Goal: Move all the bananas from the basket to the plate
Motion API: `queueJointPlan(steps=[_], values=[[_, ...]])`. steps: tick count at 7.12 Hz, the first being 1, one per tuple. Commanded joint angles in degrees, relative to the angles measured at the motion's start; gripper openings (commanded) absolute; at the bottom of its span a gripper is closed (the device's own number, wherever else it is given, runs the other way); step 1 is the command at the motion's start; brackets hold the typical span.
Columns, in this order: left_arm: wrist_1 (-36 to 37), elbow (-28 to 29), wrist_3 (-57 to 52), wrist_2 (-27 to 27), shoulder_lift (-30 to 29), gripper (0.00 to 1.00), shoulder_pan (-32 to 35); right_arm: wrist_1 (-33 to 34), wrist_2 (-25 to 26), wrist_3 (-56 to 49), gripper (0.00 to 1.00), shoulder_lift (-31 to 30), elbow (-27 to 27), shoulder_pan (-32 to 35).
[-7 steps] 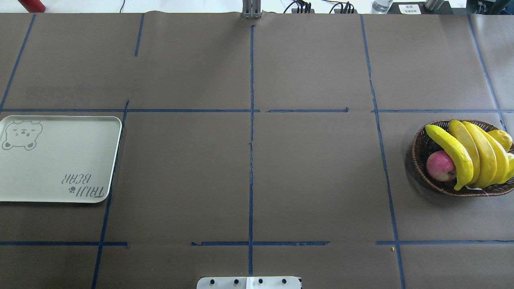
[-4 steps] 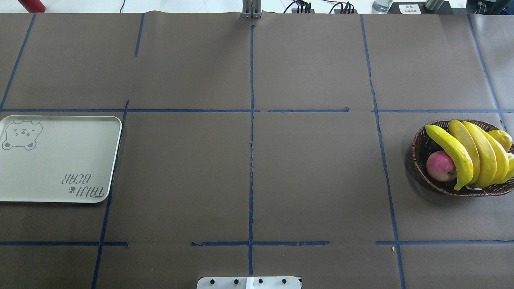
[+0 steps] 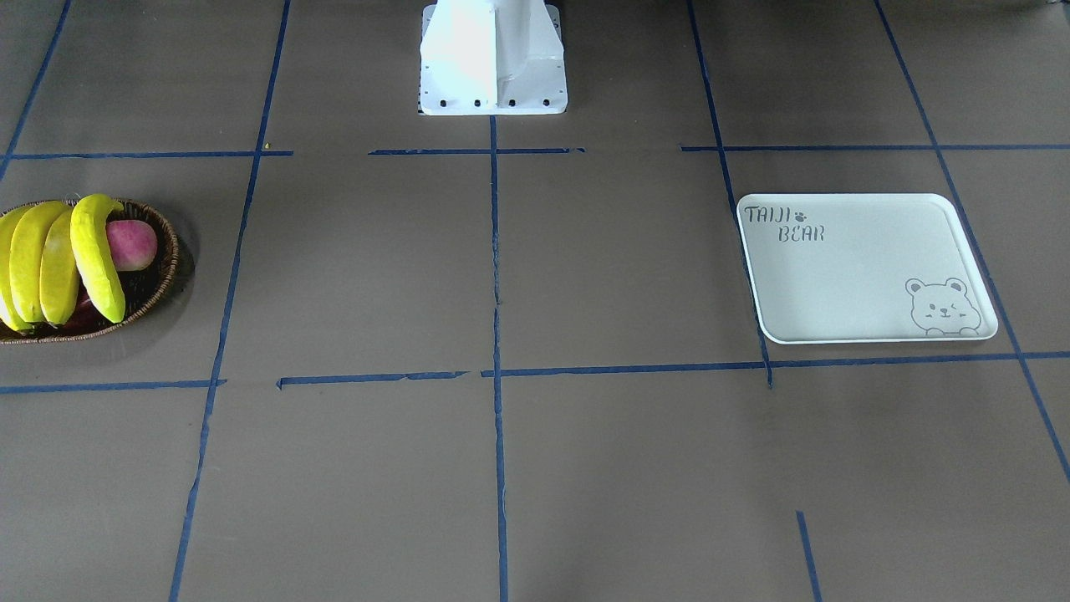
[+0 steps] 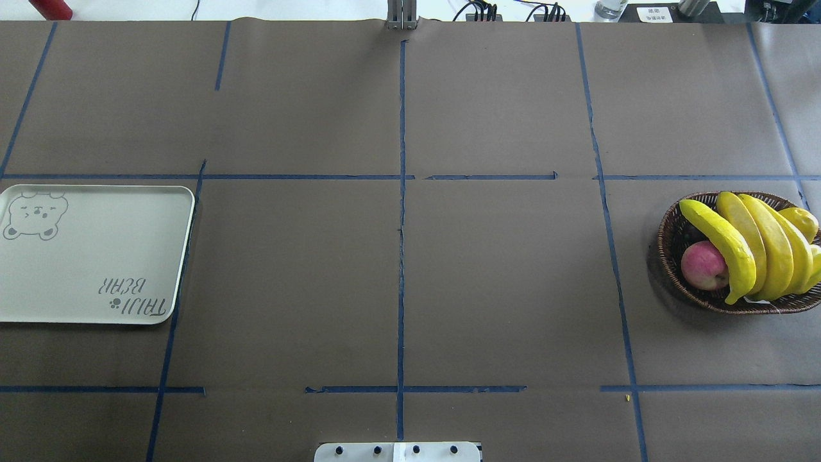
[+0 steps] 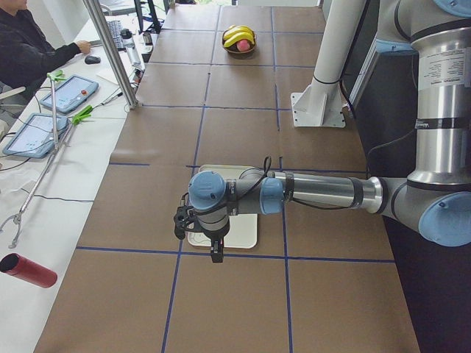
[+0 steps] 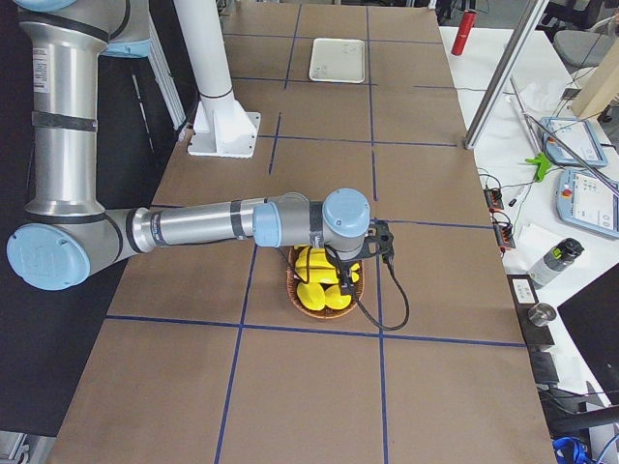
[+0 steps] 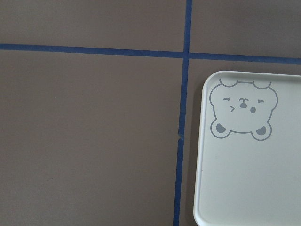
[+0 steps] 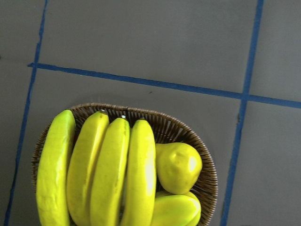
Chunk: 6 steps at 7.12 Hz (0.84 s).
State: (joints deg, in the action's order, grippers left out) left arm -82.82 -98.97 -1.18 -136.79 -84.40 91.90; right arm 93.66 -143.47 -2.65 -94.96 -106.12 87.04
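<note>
Nothing on the table moved this past second: bananas (image 4: pixel 747 247) still in basket (image 4: pixel 668 256), plate (image 4: pixel 90 256) waiting, transfer unstarted; you cannot tell if left claw (image 5: pixel 215 254) or right claw (image 6: pixel 340 275) is open.

Near right arm (image 6: pixel 213 224) reaches over the basket (image 6: pixel 291 288), seemingly above its bananas (image 6: pixel 317 292).

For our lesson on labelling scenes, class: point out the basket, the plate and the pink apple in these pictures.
basket (image 4: pixel 667 250), overhead view, on its left wicker wall.
plate (image 4: pixel 90 256), overhead view, on its bare middle.
pink apple (image 4: pixel 703 265), overhead view, on the middle of its visible skin.
</note>
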Motion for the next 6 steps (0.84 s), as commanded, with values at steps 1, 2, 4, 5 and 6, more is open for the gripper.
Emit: queueJointPlan(steps=[1,2,4,5,6], values=[[-0.1,-0.1,0.0,-0.7,0.4,1.0,0.0,-5.5,4.2,14.3,0.99,-0.7,-5.9,-8.4],[-0.1,0.2,0.1,-0.8,0.3,1.0,0.0,-14.9,4.6,22.9,0.99,-1.1,-5.9,-12.1],[-0.1,-0.7,0.1,-0.8,0.6,1.0,0.0,-29.7,12.0,35.7,0.99,-5.9,-5.6,-20.9],[-0.1,-0.9,0.1,-0.7,0.6,1.0,0.0,-31.8,12.2,39.4,0.99,-6.3,-5.6,-23.0],[-0.1,-0.9,0.1,-0.8,0.6,1.0,0.0,-32.4,12.2,41.6,0.99,-6.2,-6.0,-24.8]])
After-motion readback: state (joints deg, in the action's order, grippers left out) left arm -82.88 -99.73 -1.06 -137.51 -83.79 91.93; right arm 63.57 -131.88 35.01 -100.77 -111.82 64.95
